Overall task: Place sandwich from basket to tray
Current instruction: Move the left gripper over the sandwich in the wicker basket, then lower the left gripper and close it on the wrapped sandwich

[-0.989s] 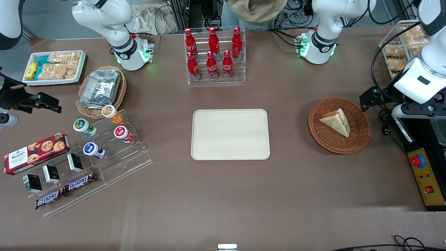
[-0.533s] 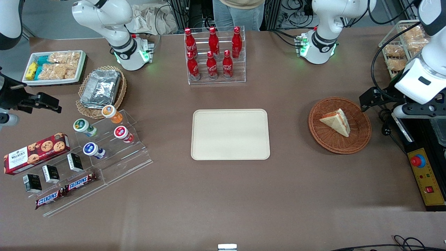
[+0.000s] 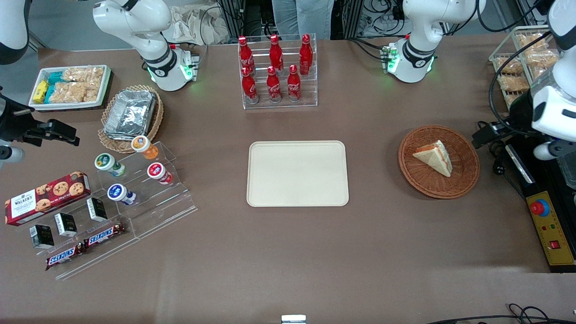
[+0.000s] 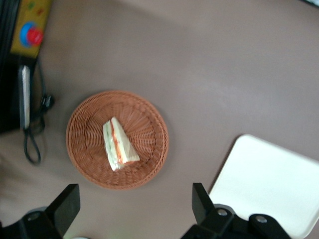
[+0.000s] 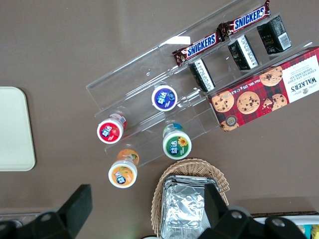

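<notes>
The sandwich [image 3: 434,156], a white-bread wedge with orange-red and green filling, lies in the reddish-brown wicker basket [image 3: 465,177] toward the working arm's end of the table. The cream-beige tray [image 3: 297,173] sits at the table's middle with nothing on it. My left gripper [image 3: 488,134] hangs above the table beside the basket's rim, at the table's end, apart from the basket and sandwich. In the left wrist view the sandwich [image 4: 118,145] and basket [image 4: 84,144] lie below the gripper [image 4: 134,204], whose fingers [image 4: 67,203] are spread wide with nothing between them. A tray corner [image 4: 269,184] shows too.
A rack of red cola bottles [image 3: 275,72] stands farther from the front camera than the tray. A yellow control box [image 3: 551,234] and cables [image 3: 501,162] lie by the basket at the table's end. A wire rack of snacks [image 3: 524,58] stands beside the arm.
My left arm has shifted slightly outward toward its end of the table, and the gripper with it. The sandwich, basket and tray have not moved.
</notes>
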`<state>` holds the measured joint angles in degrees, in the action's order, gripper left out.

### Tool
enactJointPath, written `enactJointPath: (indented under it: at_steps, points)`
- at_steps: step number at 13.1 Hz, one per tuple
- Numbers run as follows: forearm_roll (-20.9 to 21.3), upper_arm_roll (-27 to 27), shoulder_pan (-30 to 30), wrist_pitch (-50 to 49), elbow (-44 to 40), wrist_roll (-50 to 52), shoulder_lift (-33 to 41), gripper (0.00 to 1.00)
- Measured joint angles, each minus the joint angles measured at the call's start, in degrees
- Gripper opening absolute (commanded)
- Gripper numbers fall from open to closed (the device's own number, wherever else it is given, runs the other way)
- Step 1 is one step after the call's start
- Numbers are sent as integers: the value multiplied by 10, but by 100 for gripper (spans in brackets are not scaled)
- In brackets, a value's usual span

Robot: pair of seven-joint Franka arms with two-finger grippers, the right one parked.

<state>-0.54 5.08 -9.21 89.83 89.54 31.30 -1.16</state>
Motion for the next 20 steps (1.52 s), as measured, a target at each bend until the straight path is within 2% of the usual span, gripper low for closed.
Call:
enactJointPath:
  at_steps: [2,4,7,9,14,16,20]
  points:
    - [19,4,3,-9,40,39,35,100]
    - [43,4,5,0,128,66,110,100]
    - [49,5,12,18,260,133,217,99]
    - [49,2,12,33,310,161,244,99]
    - [49,-2,12,76,351,192,242,100]
    - [49,-2,12,125,380,219,232,99]
    - [49,-1,12,247,445,254,159,100]
